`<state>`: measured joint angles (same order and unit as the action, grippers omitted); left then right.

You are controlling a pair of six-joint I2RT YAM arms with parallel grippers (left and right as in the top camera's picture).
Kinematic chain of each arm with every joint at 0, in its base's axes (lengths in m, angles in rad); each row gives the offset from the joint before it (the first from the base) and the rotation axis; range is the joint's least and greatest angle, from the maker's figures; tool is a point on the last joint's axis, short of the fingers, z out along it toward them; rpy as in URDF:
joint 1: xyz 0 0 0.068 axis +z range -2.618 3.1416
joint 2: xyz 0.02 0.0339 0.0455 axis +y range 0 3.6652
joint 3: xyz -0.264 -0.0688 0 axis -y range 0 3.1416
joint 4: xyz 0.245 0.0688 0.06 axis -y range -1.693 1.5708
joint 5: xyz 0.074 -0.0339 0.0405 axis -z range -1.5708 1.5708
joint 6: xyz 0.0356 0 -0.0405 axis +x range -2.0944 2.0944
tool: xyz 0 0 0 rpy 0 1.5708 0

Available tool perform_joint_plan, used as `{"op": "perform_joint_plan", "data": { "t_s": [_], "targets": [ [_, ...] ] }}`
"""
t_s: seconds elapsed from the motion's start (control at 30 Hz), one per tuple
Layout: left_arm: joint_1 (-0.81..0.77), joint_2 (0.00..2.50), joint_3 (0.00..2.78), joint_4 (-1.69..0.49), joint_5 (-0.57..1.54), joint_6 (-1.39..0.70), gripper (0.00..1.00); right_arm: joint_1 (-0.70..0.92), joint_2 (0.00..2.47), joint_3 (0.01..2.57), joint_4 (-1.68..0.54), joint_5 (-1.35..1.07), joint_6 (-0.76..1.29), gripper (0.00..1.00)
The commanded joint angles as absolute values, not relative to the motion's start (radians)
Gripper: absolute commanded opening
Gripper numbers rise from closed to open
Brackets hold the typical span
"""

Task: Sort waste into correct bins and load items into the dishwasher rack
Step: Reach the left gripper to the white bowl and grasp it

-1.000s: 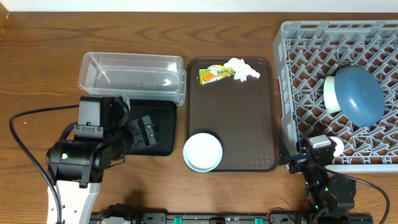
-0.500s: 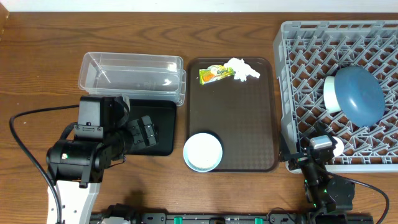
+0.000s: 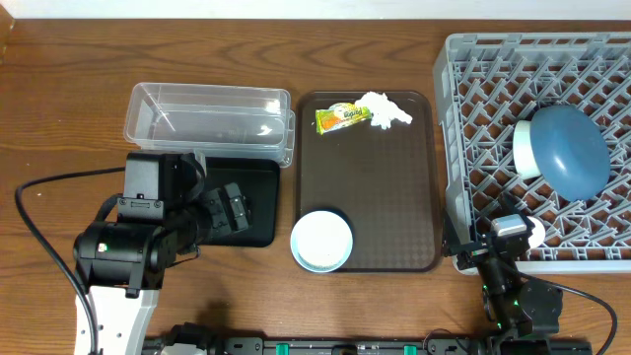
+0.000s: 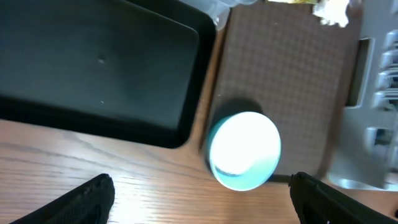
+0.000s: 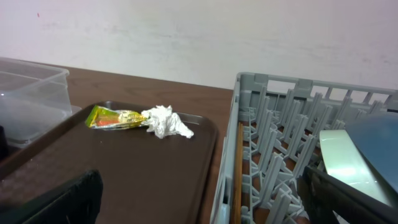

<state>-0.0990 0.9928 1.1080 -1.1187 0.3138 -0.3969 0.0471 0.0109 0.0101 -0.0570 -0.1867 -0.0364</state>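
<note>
**A:** Where is it tight, reading the table from overhead?

**B:** The brown serving tray [image 3: 394,197] sits in the middle. At its 9 o'clock side the black tray [image 3: 258,187] lies just beside it, with a thin strip of wood between them. The clear tub [image 3: 207,123] is at its 10 o'clock, and the dishwasher rack [image 3: 455,148] stands close along its 3 o'clock edge.

**A:** And the waste?

**B:** The yellow-green wrapper [image 3: 340,118] and the white tissue [image 3: 386,110] touch each other at the serving tray's 12 o'clock end. The pale-green bowl [image 3: 321,241] is at the 7 o'clock corner, with its rim reaching over the tray's lip. It is well apart from the waste, and textured tray floor shows between them.

**A:** The arms?

**B:** The left gripper [image 4: 205,199] hangs over the black tray and points towards 3 o'clock at the bowl. Its fingers are spread wide with nothing between them. The right gripper [image 5: 205,202] sits low at the rack's 7 o'clock corner and faces 12 o'clock. Its fingers are also spread wide and empty.

**A:** Anything loaded?

**B:** The dark-blue bowl [image 3: 570,150] leans on the pegs at the rack's 3 o'clock side. A thin wooden chopstick [image 5: 238,168] lies along the rack's 9 o'clock wall.
</note>
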Motion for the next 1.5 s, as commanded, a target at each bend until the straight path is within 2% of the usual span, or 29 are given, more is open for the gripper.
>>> {"op": "perform_joint_plan", "data": {
  "t_s": [0.0, 0.13, 0.27, 0.4, 0.5, 0.6, 0.83, 1.07, 1.17, 1.23, 1.33, 1.47],
  "targets": [
    [-0.099, 0.998, 1.114, -1.091, 0.453, -0.458, 0.92, 0.033, 0.006, 0.006, -0.056, -0.191, -0.023, 0.99],
    [-0.205, 1.040, 1.106, -1.068, 0.514, -0.433, 0.89, 0.033, 0.006, 0.006, -0.056, -0.191, -0.023, 0.99],
    [-0.438, 1.131, 1.103, -1.065, 0.348, -0.445, 0.89, 0.033, 0.006, 0.005, -0.056, -0.191, -0.023, 0.99],
    [-0.673, 1.254, 1.103, -1.044, 0.161, -0.593, 0.85, 0.033, 0.006, 0.006, -0.056, -0.191, -0.023, 0.99],
    [-0.814, 1.362, 1.103, -0.987, 0.053, -0.722, 0.79, 0.033, 0.006, 0.006, -0.056, -0.191, -0.023, 0.99],
    [-0.891, 1.460, 1.103, -0.920, 0.006, -0.766, 0.74, 0.033, 0.006, 0.006, -0.056, -0.191, -0.023, 0.99],
    [-0.933, 1.685, 1.103, -0.775, -0.001, -0.765, 0.62, 0.033, 0.006, 0.006, -0.056, -0.191, -0.023, 0.99],
    [-0.933, 1.761, 1.104, -0.687, 0.014, -0.743, 0.31, 0.033, 0.006, 0.006, -0.056, -0.191, -0.023, 0.99],
    [-0.933, 1.762, 1.103, -0.663, 0.009, -0.676, 0.20, 0.033, 0.006, 0.006, -0.056, -0.191, -0.023, 0.99],
    [-0.933, 1.762, 1.103, -0.664, -0.011, -0.653, 0.19, 0.033, 0.006, 0.006, -0.056, -0.191, -0.023, 0.99],
    [-0.933, 1.762, 1.103, -0.664, -0.027, -0.600, 0.06, 0.033, 0.006, 0.006, -0.056, -0.191, -0.023, 0.99],
    [-0.933, 1.762, 1.103, -0.664, -0.055, -0.522, 0.06, 0.033, 0.006, 0.006, -0.056, -0.191, -0.023, 0.99]
  ]
}}
